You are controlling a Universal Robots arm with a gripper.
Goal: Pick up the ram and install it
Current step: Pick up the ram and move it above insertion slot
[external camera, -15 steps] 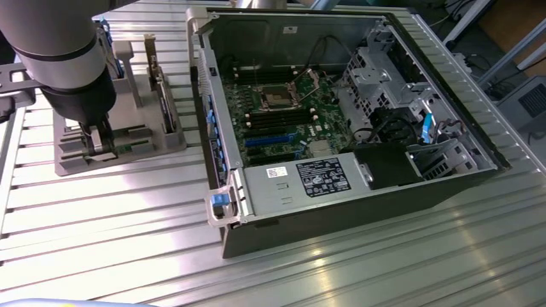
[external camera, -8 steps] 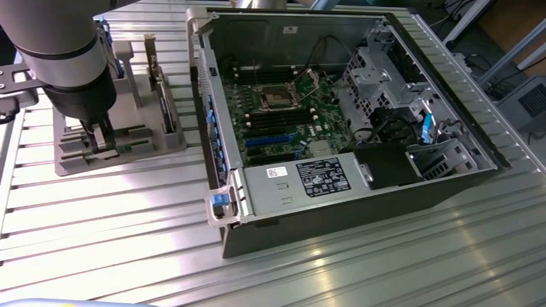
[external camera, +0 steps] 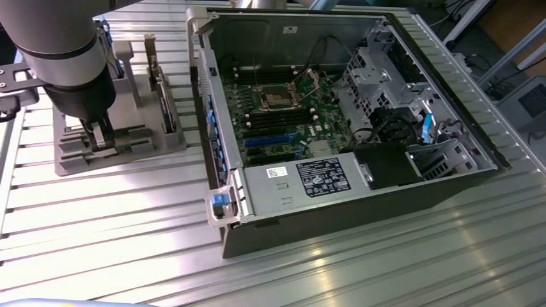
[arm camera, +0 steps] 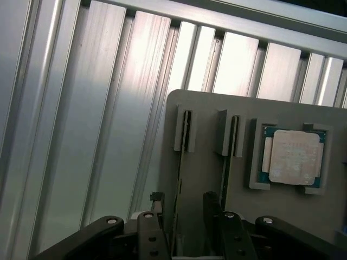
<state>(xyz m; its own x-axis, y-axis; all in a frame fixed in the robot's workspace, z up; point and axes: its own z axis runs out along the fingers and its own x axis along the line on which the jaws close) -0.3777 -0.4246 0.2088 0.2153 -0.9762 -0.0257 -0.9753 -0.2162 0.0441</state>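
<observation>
- Exterior view's left: the arm stands straight down over a grey holder (external camera: 77,163) on the slatted counter (external camera: 128,224), with the gripper (external camera: 96,142) sunk among the holder's uprights.
- Wrist view, close in: the gripper (arm camera: 184,197) is partly open. Its two dark fingers (arm camera: 157,216) stand one on each side of the ram (arm camera: 180,173), which sits edge-up in its slot, and a gap shows on both sides. It looks to me that nothing is clamped yet.
- Just beyond the other finger stands a second ram (arm camera: 232,157) in its own slot, close and parallel. I'd say that is the main hazard: that finger has little room, so the closing should be slow and square, with no twist of the wrist.
- The stick looks thin and stiff, so an even pinch on its flat faces, taken low enough to catch the board and not only the top edge, should hold best.
- Further along the holder (arm camera: 206,108) a square silver chip (arm camera: 293,157) lies in its corner brackets, well apart from the fingers and best left alone.
- Exterior view's right: the open case (external camera: 341,220) lies beside the holder, and the long black memory slots (external camera: 273,118) on its board sit bare.
</observation>
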